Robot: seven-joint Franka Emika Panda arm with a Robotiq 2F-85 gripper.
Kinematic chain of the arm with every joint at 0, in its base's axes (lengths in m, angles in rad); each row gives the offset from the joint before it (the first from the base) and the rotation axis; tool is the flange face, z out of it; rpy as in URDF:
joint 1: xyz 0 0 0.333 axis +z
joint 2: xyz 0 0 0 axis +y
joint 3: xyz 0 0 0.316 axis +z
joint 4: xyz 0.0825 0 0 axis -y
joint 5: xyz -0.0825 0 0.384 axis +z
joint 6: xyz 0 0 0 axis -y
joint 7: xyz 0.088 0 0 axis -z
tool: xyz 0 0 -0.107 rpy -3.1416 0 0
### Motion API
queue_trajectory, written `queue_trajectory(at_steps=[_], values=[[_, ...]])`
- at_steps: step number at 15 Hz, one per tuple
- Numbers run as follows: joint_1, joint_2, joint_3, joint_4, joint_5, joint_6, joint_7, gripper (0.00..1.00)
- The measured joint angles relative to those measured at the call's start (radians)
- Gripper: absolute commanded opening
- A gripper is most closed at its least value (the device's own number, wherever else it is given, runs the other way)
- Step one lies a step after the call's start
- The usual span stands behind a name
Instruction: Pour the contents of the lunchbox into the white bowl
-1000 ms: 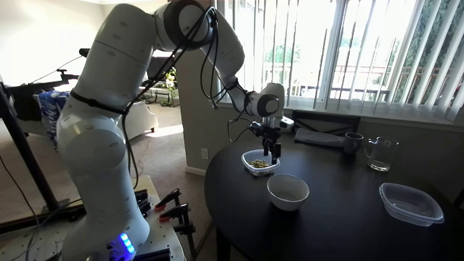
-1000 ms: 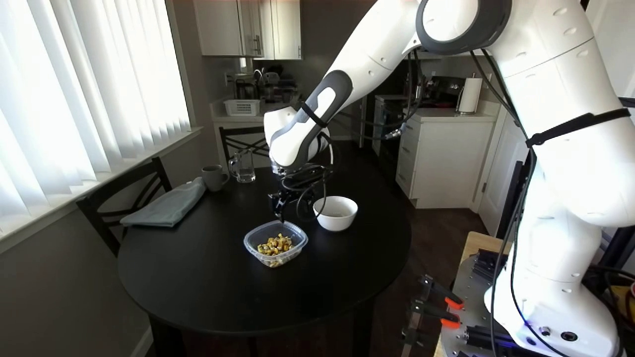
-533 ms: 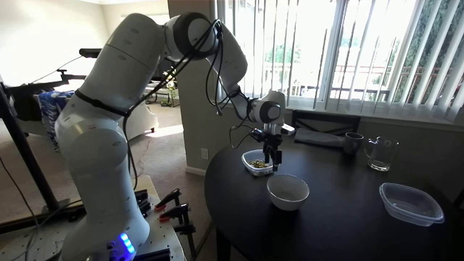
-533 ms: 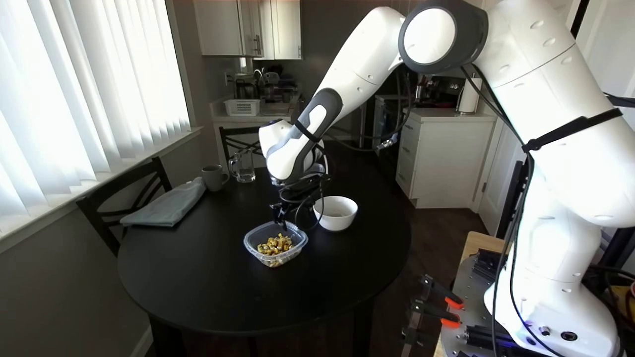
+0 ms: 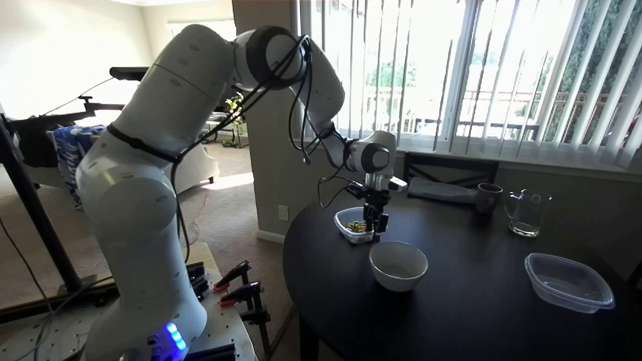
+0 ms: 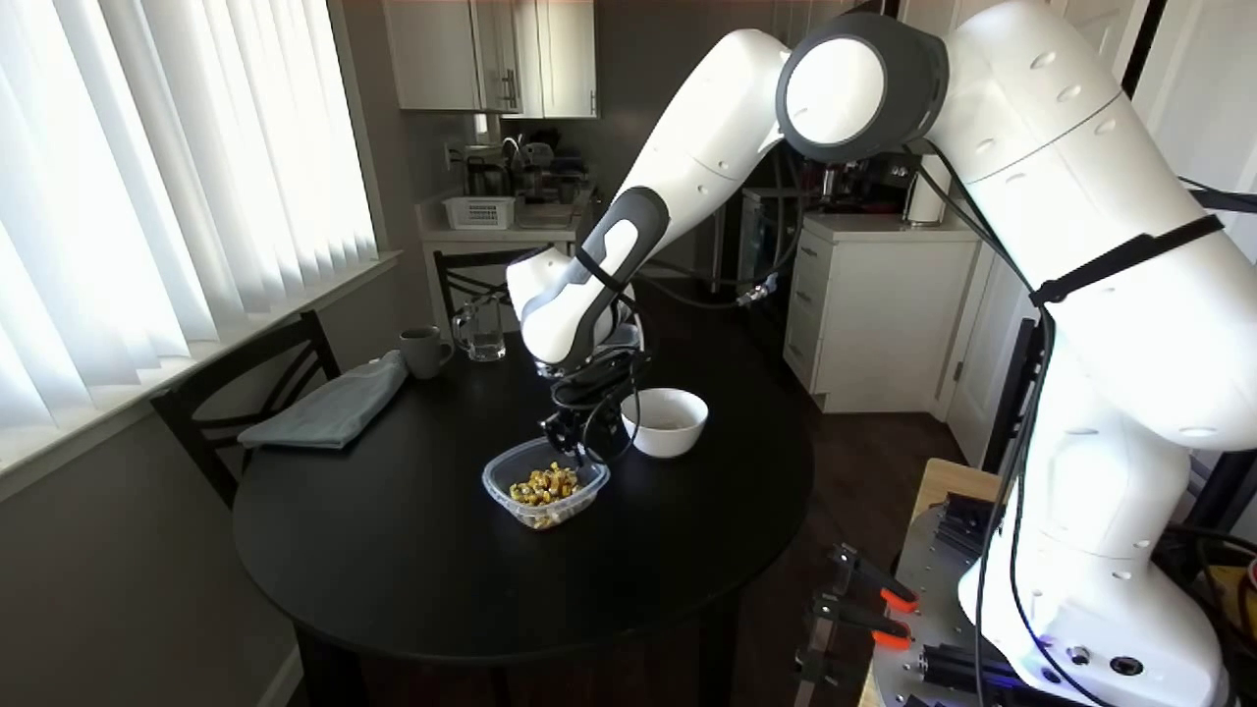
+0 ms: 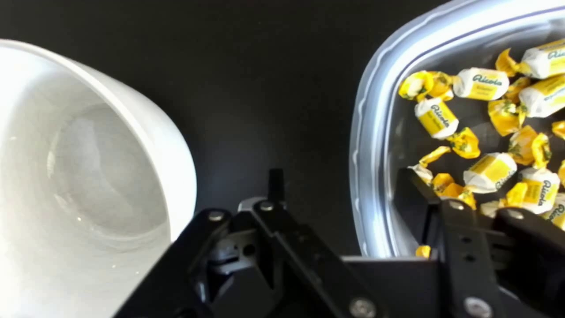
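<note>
White bowl [image 7: 88, 185] leftmost in the wrist view, upright, nothing in it I can see. Next the claw [image 7: 343, 190], spread wide, gripping nothing: one finger [image 7: 276, 187] over the strip of table [image 7: 273, 88] between bowl and lunchbox [image 7: 371, 154], the other finger [image 7: 412, 198] within the lunchbox's outline. So the lunchbox's bowl-side wall lies between them; touching or not, can't tell. Lunchbox sits on the table just beside the bowl, wrapped candies [image 7: 490, 172] in it, rightmost. Step in hand, I'd judge: grasping that wall. To do it well: straight down, outer finger clear of the bowl's rim, inner one not snagging candies, centre on the wall, close firmly. Wall likely flexes, so lift level before tipping.
</note>
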Motion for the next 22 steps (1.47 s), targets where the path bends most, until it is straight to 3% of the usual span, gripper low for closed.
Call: queue_trajectory(at_steps=[5, 17, 22], values=[[0.0, 0.016, 0.012, 0.021, 0.005, -0.002, 0.0, 0.04], [-0.015, -0.047, 0.028, 0.033, 0.088, -0.006, -0.001, 0.05], [-0.024, -0.11, 0.03, 0.028, 0.116, -0.069, -0.003, 0.04]])
